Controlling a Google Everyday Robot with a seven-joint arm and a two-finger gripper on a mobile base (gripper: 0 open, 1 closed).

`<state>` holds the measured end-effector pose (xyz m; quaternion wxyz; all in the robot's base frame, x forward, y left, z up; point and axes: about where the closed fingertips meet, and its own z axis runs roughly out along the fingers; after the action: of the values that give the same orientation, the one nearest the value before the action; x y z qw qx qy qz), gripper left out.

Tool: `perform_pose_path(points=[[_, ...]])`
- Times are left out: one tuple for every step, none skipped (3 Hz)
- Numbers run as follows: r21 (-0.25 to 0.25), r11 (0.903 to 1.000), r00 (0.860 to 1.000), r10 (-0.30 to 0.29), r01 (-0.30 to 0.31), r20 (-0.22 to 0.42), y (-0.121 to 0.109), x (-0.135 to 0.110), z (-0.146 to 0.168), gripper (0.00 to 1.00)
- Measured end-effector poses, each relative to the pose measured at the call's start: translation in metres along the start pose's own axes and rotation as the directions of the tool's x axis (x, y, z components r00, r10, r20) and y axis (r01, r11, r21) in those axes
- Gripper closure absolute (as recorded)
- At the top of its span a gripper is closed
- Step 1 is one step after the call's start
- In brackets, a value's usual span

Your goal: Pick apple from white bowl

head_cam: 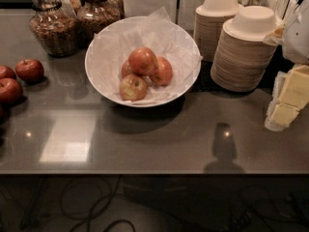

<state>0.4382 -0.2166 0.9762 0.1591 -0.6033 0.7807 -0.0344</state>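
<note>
The wide white bowl (104, 66) stands at the middle back of the dark counter, lined with crinkled white paper. Several red-yellow apples lie in it: one on top (142, 60), one at the right (162, 72), one at the front (133, 87). My gripper (286, 103), white with pale yellow parts, comes in at the right edge. It hangs well above the counter, well to the right of the bowl and apart from it. It holds nothing that I can see.
Two stacks of beige disposable bowls (244, 52) stand between the gripper and the white bowl. Three loose red apples (29, 69) lie at the left edge. Glass jars (53, 30) stand at the back left. The counter's front edge (154, 173) runs across below.
</note>
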Motion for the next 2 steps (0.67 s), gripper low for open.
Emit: perform_pose_path(points=[[0.009, 1.0000, 1.000, -0.003, 0.003, 0.010, -0.002, -0.003, -0.001, 0.00], [0.018, 0.9994, 0.995, -0.031, 0.030, 0.095, -0.017, -0.030, 0.003, 0.00]])
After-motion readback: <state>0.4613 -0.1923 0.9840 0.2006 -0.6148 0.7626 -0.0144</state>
